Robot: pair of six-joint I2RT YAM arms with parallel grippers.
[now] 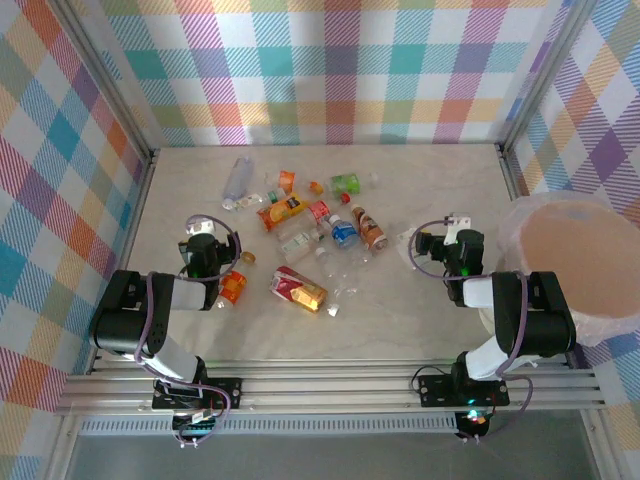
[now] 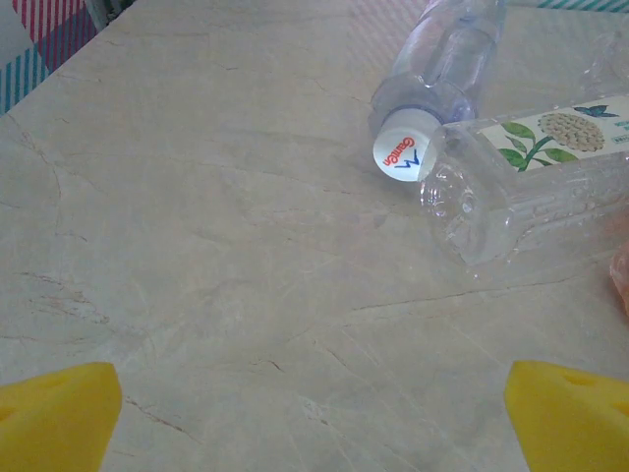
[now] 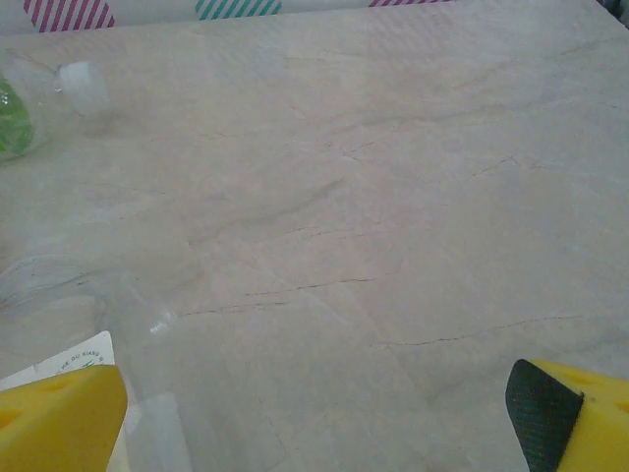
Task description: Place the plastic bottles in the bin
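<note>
The left gripper [image 2: 313, 415] and right gripper [image 3: 316, 418] gape wide, empty; plastic bottles [image 1: 285, 208] litter the table [image 1: 400, 322] mid-frame between them, bin [image 1: 514, 226] at right edge.

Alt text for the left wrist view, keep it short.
Two clear plastic bottles lie on their sides at upper right: a white-capped one, its cap beside a bottle with a leaf-print label. The open left pincer hangs over the marbled beige table.
</note>
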